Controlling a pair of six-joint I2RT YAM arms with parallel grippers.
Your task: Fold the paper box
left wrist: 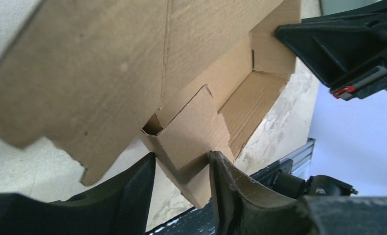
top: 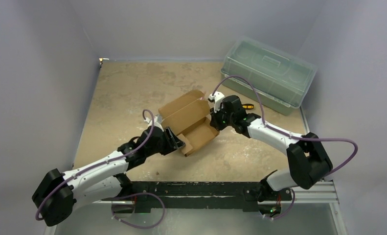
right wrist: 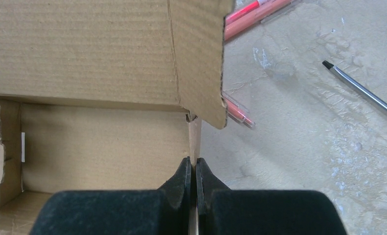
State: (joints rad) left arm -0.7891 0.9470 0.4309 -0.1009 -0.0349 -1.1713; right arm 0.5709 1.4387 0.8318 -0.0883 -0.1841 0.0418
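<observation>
Cardboard sits in both grips. The right pincer [right wrist: 193,165] is clamped flat on the thin end wall of the paper box [top: 187,116]. The left pincer [left wrist: 181,164] stands half apart astride a folded corner flap, and I cannot tell whether it is pinching. The box lies half-formed in the middle of the tabletop [top: 130,88], between the arms, with its lid panel raised. My judgement: use the right hold as a steady anchor and tuck the flap along its crease, square to the wall, without crushing it.
</observation>
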